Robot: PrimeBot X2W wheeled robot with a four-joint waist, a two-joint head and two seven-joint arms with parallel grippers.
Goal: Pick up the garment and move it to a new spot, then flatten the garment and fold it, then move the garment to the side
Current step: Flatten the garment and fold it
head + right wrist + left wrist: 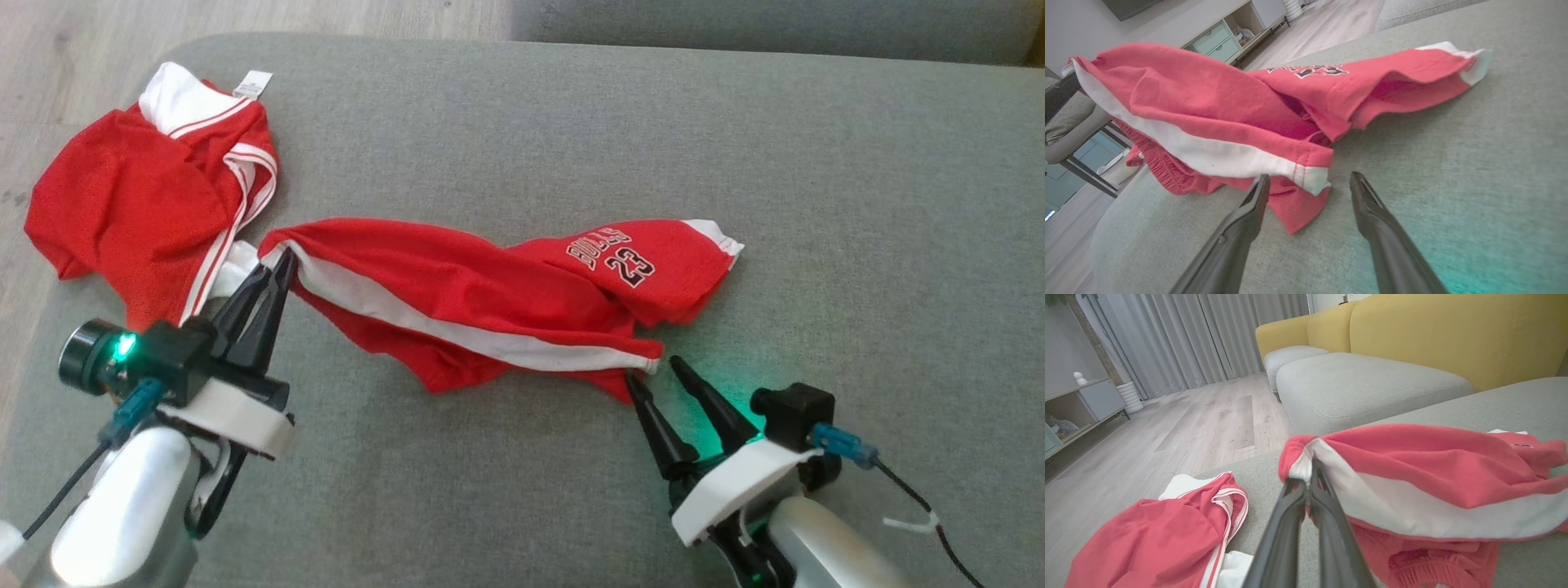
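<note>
The garment [490, 286] is a pair of red shorts with a white side stripe and a "BULLS 23" print, stretched across the grey cushion [816, 163]. My left gripper [282, 261] is shut on its left corner, and the left wrist view shows the fingers [1310, 473] pinching the white-edged hem of the garment [1433, 465]. That end hangs a little above the cushion. My right gripper [655, 371] stands open at the garment's lower right corner. In the right wrist view the striped corner of the garment [1208, 102] lies just ahead of the gripper [1309, 177], between the spread fingertips.
A second red and white garment [139, 196] lies bunched at the cushion's left edge, close to my left gripper, and shows again [1159, 535] in the left wrist view. Wooden floor [49, 82] lies beyond that edge. A yellow sofa back [1453, 335] rises behind the cushions.
</note>
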